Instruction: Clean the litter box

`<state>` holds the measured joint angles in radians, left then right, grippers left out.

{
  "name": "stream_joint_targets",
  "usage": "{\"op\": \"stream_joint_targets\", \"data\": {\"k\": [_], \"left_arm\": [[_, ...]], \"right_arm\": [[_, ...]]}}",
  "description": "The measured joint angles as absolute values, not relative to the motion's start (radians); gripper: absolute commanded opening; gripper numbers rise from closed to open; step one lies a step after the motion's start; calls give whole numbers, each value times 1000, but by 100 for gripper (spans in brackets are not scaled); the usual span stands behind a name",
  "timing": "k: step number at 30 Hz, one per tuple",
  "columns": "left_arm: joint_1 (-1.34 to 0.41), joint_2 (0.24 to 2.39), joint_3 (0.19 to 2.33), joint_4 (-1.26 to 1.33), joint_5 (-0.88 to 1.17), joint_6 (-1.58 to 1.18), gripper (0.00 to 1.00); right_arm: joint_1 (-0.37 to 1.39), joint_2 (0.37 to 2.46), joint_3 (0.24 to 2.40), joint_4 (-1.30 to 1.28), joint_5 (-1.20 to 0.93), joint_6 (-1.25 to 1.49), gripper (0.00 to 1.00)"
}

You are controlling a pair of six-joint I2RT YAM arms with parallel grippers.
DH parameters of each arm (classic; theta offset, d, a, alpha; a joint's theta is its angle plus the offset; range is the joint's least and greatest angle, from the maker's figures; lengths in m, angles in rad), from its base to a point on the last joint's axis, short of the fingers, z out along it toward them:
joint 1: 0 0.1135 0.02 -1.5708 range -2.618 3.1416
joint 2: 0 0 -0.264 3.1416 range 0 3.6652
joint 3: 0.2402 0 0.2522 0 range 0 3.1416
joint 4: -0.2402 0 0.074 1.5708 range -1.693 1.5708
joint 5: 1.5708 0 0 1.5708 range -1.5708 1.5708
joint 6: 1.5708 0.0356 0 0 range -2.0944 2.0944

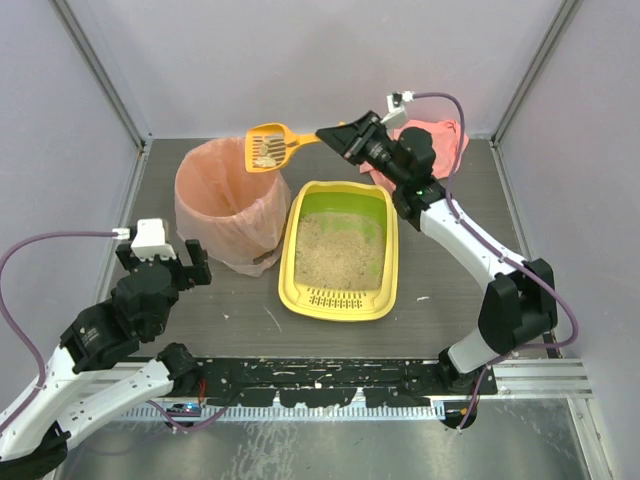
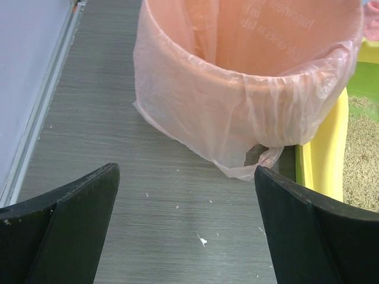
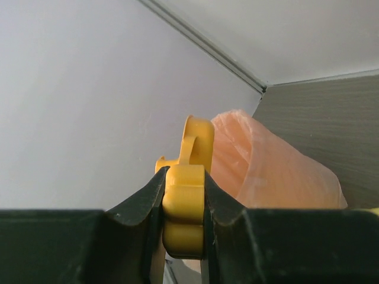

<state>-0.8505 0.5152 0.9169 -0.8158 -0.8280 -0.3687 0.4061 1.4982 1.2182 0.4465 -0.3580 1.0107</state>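
The yellow litter box lies mid-table, its green inner walls, sandy litter and slotted grate facing the near edge; a strip of it also shows at the right of the left wrist view. My right gripper is shut on the handle of the orange scoop, whose slotted head carries litter clumps over the rim of the pink-bagged bin. In the right wrist view the handle sits clamped between both fingers. My left gripper is open and empty, high over the table in front of the bin.
A pink cloth lies at the back right behind the right arm. Small white specks dot the grey table between my left fingers. Grey walls close in the left, back and right sides.
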Motion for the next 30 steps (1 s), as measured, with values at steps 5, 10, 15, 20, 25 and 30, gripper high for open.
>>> {"op": "stream_joint_targets", "data": {"k": [5, 10, 15, 20, 25, 30], "left_arm": [[-850, 476, 915, -842, -854, -386, 98], [-850, 453, 910, -847, -862, -396, 98], [-850, 462, 910, -850, -862, -401, 98], [-850, 481, 910, -850, -861, -400, 98], [-850, 482, 910, -850, -860, -400, 98], [-850, 482, 910, -850, -857, -399, 98]], "right_arm": [[480, 1581, 1360, 389, -357, 788, 1], [539, 1601, 1444, 323, -357, 533, 1], [582, 1602, 1488, 295, -388, 311, 1], [638, 1607, 1549, 217, -403, 109, 1], [702, 1607, 1579, 181, -408, -35, 1], [728, 1607, 1595, 150, -405, -119, 1]]}}
